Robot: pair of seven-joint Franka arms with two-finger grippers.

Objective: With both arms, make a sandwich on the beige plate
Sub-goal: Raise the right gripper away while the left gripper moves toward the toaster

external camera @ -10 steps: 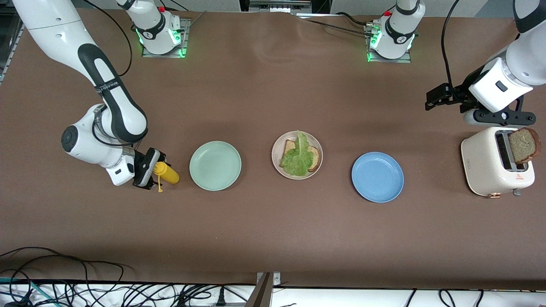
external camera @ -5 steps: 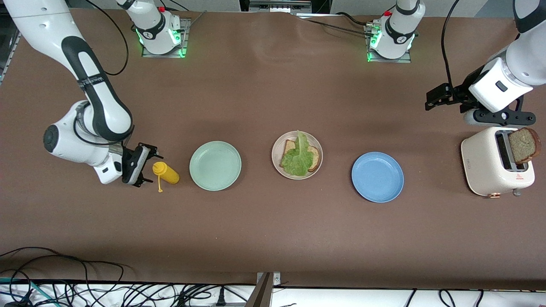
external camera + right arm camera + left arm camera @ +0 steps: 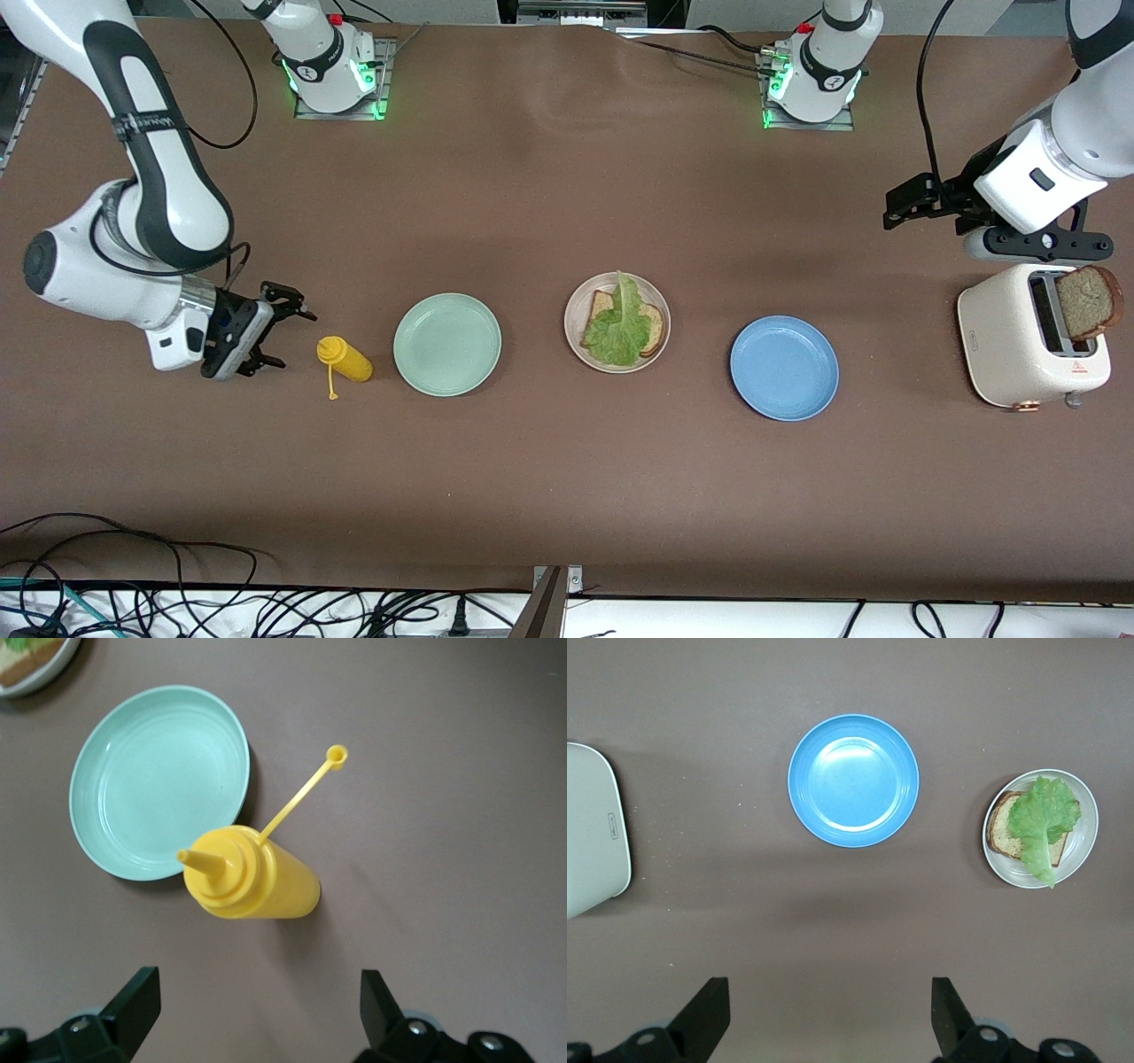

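Observation:
The beige plate (image 3: 576, 306) lies mid-table and holds one toasted bread slice (image 3: 654, 330) with a green lettuce leaf (image 3: 620, 330) on top. It also shows in the left wrist view (image 3: 1085, 828). A second bread slice (image 3: 1088, 301) sticks out of the cream toaster (image 3: 1010, 346) at the left arm's end. My left gripper (image 3: 897, 206) hangs open and empty over bare table beside the toaster and waits (image 3: 828, 1014). My right gripper (image 3: 282, 332) is open and empty, low over the table beside a yellow squeeze bottle (image 3: 345, 359), apart from it (image 3: 257, 1005).
A mint green plate (image 3: 447, 344) lies between the yellow bottle and the beige plate. A blue plate (image 3: 784, 368) lies between the beige plate and the toaster. The bottle's tethered cap (image 3: 337, 754) sticks out sideways above the table. Cables run along the table's near edge.
My right gripper has let go of the yellow bottle and drawn back from it toward the right arm's end of the table. The bottle stays in place. The left arm has not moved.

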